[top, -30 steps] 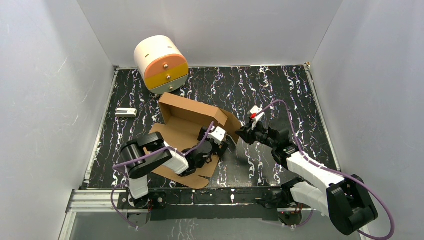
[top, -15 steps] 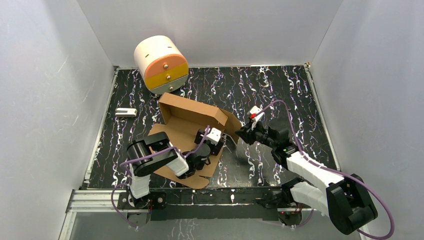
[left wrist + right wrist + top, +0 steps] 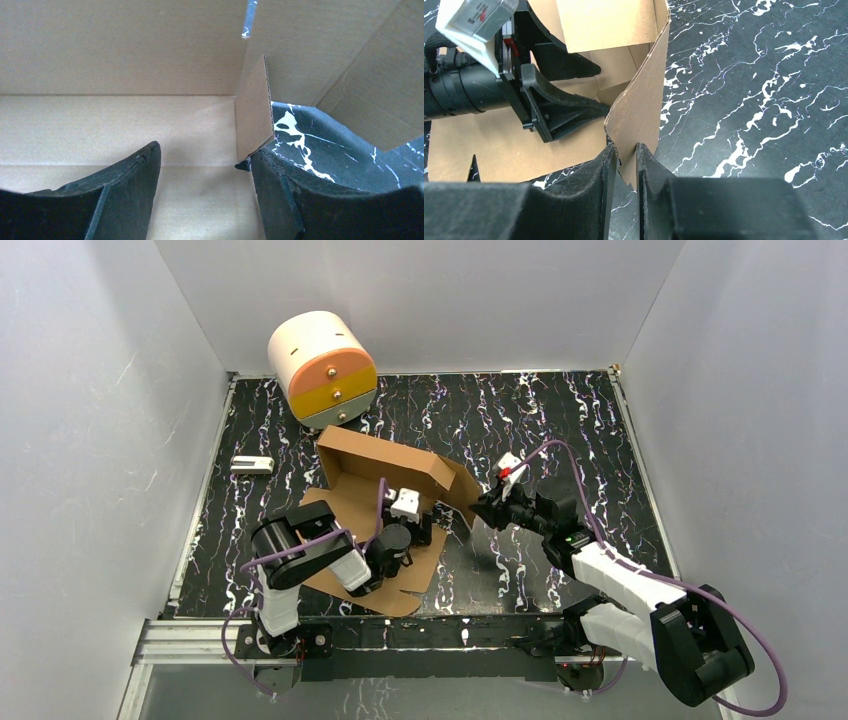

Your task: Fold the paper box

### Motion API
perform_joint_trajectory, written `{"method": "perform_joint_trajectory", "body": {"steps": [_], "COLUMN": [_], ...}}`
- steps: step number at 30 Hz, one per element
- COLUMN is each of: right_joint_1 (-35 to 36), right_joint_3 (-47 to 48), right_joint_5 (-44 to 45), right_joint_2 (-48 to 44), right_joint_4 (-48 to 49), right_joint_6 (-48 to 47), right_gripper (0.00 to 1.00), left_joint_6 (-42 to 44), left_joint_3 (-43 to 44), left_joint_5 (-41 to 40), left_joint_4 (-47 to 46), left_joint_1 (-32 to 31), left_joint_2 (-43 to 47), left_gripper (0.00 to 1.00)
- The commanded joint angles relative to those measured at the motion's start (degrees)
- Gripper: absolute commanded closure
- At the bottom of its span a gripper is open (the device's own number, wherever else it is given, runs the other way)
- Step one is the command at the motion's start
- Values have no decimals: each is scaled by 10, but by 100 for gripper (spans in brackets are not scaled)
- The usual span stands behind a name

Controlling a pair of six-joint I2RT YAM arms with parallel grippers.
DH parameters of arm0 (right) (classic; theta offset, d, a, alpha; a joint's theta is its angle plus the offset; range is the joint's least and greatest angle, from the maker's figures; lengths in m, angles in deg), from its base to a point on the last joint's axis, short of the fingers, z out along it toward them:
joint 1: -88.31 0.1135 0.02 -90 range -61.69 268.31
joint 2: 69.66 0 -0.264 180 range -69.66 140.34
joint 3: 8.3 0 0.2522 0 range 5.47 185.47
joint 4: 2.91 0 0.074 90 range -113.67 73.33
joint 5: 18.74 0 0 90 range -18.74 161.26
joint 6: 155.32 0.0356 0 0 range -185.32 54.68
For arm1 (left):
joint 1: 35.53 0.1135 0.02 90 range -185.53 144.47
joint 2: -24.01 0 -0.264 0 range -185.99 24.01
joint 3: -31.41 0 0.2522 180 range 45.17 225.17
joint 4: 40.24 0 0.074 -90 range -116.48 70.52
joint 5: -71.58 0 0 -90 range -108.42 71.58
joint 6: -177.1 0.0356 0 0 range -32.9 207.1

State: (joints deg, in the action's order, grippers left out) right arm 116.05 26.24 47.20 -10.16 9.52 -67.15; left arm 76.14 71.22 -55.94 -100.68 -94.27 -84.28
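- We're in a white-walled bay, looking down on a black table (image 3: pixel 560 420) veined with white and purple like marble.
- The paper box (image 3: pixel 370 465) lies left of centre, in front of the left arm, half folded with its hollow side up.
- Its long run goes from the far side toward the near edge, skewed a little rightward. The raised far panel runs crosswise and dips toward the right arm.
- It's plain brown cardboard with a matte face. The cut edges show their corrugation, and the creases are sharp where the walls meet the floor.
- The left claw (image 3: pixel 205 160) is down inside the box with its jaws standing well apart and only bare cardboard floor between them.
- A small upright tab (image 3: pixel 252 117) stands just at the tip of its right-hand finger (image 3: pixel 280 200). Whether they touch, I cannot tell.
- The right claw (image 3: pixel 622 150) is nearly closed and pinches the lower edge of the box's side flap (image 3: pixel 639 110), holding it upright.
- Black table lies beyond that flap, and the left claw sits just on its inner side.
- At the far left corner sits a cream cylindrical cabinet (image 3: pixel 322 370) with orange and yellow drawers, close behind the box.
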Motion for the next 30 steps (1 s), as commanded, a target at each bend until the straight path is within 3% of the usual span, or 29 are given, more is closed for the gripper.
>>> {"method": "perform_joint_trajectory", "body": {"steps": [1, 7, 11, 15, 24, 30], "right_joint_1": [0, 0, 0, 0, -16, -32], "right_joint_3": [0, 17, 34, 57, 117, 130], "right_joint_5": [-19, -15, 30, 100, 264, 207], "right_joint_2": [9, -7, -52, -95, -68, 24], "right_joint_4": [47, 29, -5, -44, -85, -59], "right_joint_6": [-5, 0, -1, -15, -38, -56], "right_gripper": [71, 60, 48, 41, 40, 40], "left_joint_6": [-73, -87, -91, -92, -111, -135], "left_joint_3": [-14, -22, -27, -32, -37, -48], "left_joint_5": [14, 31, 44, 46, 59, 70], "left_joint_4": [-80, -81, -81, -82, -86, -90], "left_joint_1": [17, 20, 21, 23, 33, 45], "left_joint_2": [10, -5, -10, -10, -16, -6], "left_gripper": [37, 38, 38, 38, 38, 40]}}
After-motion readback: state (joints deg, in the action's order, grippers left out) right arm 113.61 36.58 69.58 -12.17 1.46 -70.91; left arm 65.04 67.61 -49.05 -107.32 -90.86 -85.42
